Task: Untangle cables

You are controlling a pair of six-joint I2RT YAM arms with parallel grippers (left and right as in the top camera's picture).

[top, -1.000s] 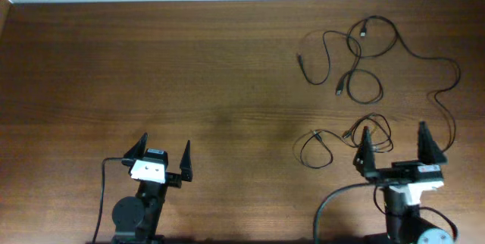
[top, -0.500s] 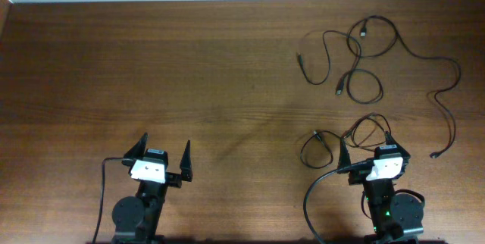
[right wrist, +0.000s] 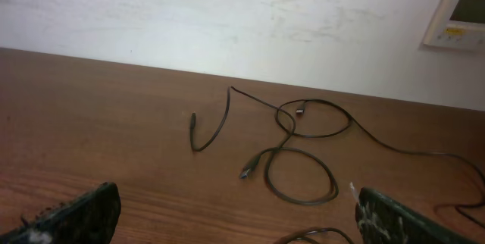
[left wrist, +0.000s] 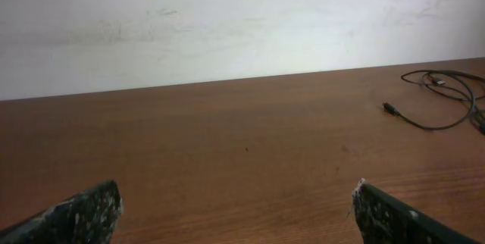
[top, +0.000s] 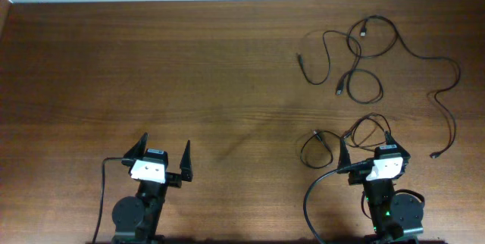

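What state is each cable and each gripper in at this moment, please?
Left gripper: open, empty.
Right gripper: open, empty.
Far cables: lying loose, loops crossing each other, not held.
Near cable: small tangled coil just ahead of the right gripper, not gripped.

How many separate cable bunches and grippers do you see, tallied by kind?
Cable bunches: 2 (far bunch, near bunch)
Grippers: 2 (left gripper, right gripper, both open)
Total: 4
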